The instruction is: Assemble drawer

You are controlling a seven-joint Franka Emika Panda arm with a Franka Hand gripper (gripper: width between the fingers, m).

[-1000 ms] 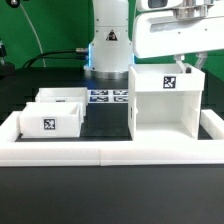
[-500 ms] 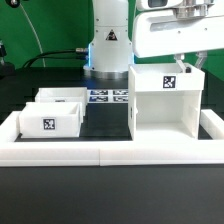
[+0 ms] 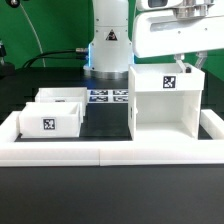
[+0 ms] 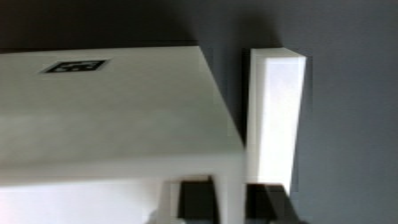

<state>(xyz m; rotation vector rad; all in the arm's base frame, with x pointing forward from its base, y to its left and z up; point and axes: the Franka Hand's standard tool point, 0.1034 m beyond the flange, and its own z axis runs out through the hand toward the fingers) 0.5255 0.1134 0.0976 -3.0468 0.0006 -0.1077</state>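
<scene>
The claw [image 3: 187,64] is seen nearly closed at the upper right of the exterior view, its two fingers pinching the top edge of the housing's side panel. In the wrist view the fingers appear to straddle the housing's outer side edge. The housing stands upright on the bench [image 3: 108,122] at the exterior view's right, its open front turned toward the camera, with the low white wall [image 3: 110,152] just beside it. The main risk is judged to be a poor grip. If the claw is moved off line with the thin side panel pinched, the housing could be tilted or shoved against the wall. A grip taken this far out toward one edge could also let the tall box swing or slip when lifted. No contents are seen in the housing's cavity. At the exterior view's left the front tray [image 3: 50,122] and the rear tray [image 3: 62,97] sit close together, well apart from the housing. The rear tray looks empty, and the front tray's inside is mostly hidden by its tagged wall. The marker board [image 3: 110,97] lies between trays and housing, farther back.
</scene>
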